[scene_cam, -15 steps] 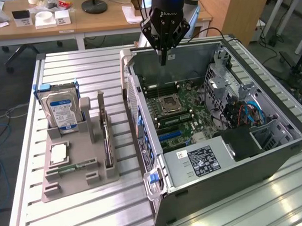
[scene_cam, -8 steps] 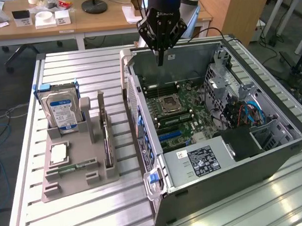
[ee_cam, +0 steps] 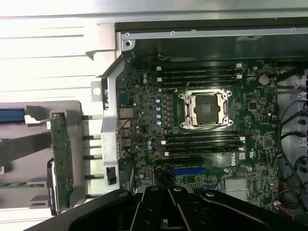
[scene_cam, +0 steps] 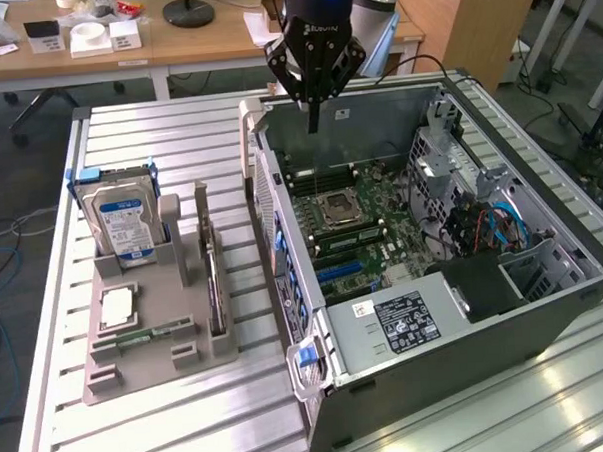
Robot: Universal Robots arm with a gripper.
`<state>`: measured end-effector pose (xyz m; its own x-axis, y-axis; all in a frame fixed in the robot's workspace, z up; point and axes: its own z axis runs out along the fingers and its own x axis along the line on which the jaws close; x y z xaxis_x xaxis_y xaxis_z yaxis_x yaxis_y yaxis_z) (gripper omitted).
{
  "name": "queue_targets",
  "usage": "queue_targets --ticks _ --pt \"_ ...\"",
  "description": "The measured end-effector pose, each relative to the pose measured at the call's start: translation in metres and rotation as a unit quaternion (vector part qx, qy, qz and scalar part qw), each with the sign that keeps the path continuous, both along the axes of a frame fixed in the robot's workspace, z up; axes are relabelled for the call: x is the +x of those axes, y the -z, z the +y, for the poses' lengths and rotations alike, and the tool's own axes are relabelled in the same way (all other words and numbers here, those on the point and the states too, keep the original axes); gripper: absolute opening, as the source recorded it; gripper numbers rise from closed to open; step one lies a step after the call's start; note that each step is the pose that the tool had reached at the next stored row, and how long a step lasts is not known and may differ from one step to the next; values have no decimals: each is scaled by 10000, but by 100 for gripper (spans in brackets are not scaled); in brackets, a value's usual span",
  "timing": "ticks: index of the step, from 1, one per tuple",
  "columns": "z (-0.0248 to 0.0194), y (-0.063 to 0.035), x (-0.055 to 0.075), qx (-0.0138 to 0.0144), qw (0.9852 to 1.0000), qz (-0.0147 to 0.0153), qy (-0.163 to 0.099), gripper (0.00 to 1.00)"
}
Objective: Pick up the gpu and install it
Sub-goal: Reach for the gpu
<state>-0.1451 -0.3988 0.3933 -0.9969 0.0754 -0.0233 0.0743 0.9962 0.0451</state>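
1 gripper (scene_cam: 314, 117), fingers pinched shut on nothing, hangs over the open computer case (scene_cam: 457, 354) — the gpu (scene_cam: 214, 282) stands on edge in the grey holder (scene_cam: 151, 338), well off to the exterior view's left, near the hard drive (scene_cam: 126, 219).

The green gpu (ee_cam: 61, 156) stands edgewise in a grey holder (scene_cam: 154, 297).

With its fingers together, the gripper (ee_cam: 168, 192) hung over the motherboard (ee_cam: 202, 159) near the blue slot (ee_cam: 188, 170), while the gpu (ee_cam: 62, 154) stood in the holder (ee_cam: 24, 149) outside the case (ee_cam: 109, 144).
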Motion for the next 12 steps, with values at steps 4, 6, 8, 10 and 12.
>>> queue_targets --ticks 4,6,8,10,12 --pt "0 0 -57 0 10000 0 0 11" --pt "0 0 -85 0 10000 0 -1 11" --pt "0 0 -110 0 10000 0 0 11" --pt "0 0 -134 0 10000 0 0 11" --pt "0 0 -159 0 10000 0 0 11"
